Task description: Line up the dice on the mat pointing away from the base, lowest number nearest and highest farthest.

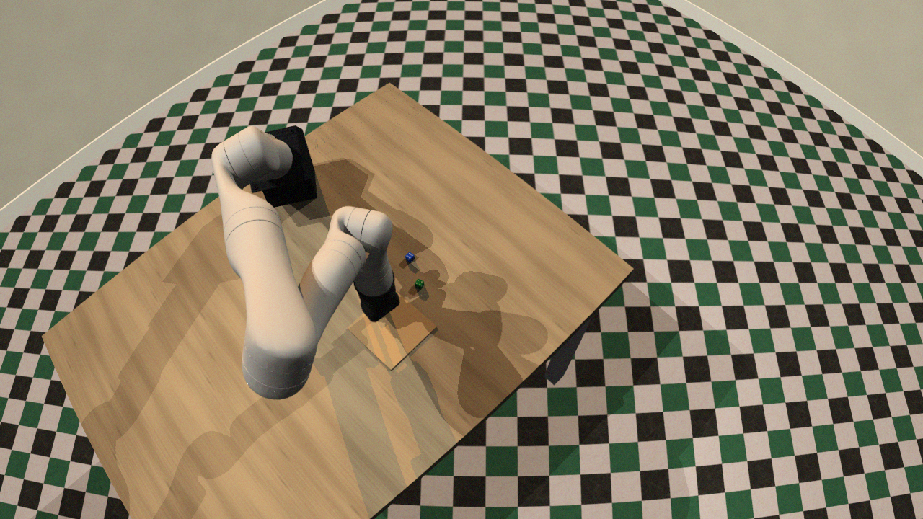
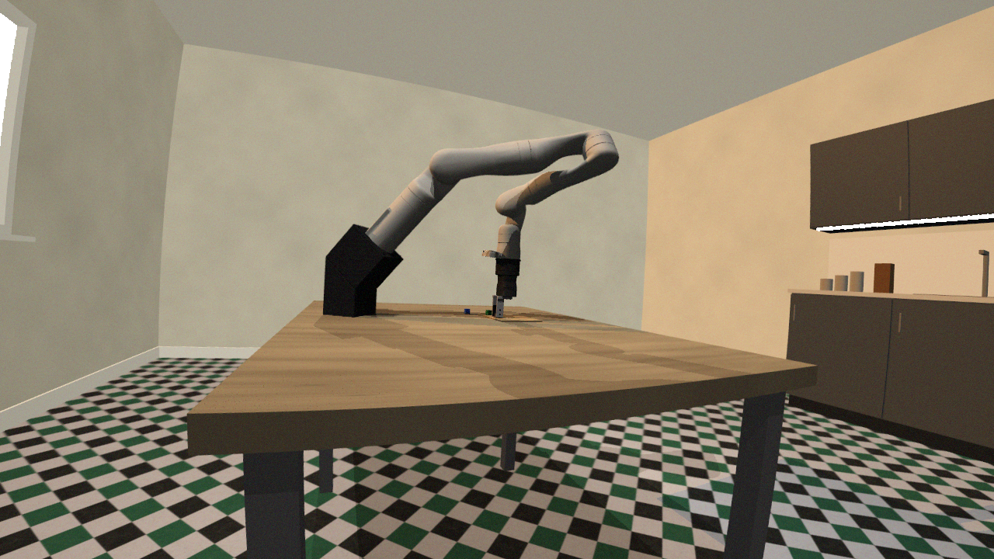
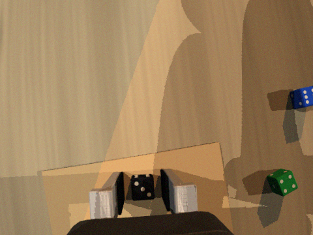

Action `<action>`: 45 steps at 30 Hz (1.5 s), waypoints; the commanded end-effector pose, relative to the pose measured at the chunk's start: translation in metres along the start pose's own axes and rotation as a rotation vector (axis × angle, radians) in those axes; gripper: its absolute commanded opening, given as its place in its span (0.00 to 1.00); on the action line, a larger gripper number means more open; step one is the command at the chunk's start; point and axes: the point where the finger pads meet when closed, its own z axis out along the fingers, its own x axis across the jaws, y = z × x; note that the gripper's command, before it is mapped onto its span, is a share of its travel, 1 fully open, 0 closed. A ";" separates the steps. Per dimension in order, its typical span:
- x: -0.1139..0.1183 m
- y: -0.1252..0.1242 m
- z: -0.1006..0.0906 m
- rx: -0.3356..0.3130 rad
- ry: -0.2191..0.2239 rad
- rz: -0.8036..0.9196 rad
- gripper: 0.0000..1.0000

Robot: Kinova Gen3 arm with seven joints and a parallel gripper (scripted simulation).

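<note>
The mat is a thin light wooden square lying flat on the table. My gripper is open, its fingers low over the mat on both sides of the black die. Gaps show between that die and both fingers; its upper face shows three. The green die is on the table beside the mat, four on its upper face. The blue die is on the table nearer the base, its upper face partly cut off in the wrist view. The arm hides the black die in the top view.
The robot's black base stands at one edge of the wooden table. The arm's shadows cross the table, the mat and the area around the dice. The green die stands close to one side of the mat.
</note>
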 end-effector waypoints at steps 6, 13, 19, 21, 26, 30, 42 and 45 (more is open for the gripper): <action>0.000 0.000 -0.007 -0.001 0.000 0.000 0.64; 0.000 0.000 -0.029 -0.001 0.000 0.000 0.64; 0.000 0.000 -0.046 -0.001 0.000 0.000 0.64; 0.000 0.000 -0.055 -0.001 0.000 0.000 0.64; 0.000 0.000 -0.073 -0.001 0.000 0.000 0.64; 0.000 0.000 -0.084 -0.001 0.000 0.000 0.64; 0.000 0.000 -0.090 -0.001 0.000 0.000 1.00; 0.000 0.000 -0.090 -0.001 0.000 0.000 1.00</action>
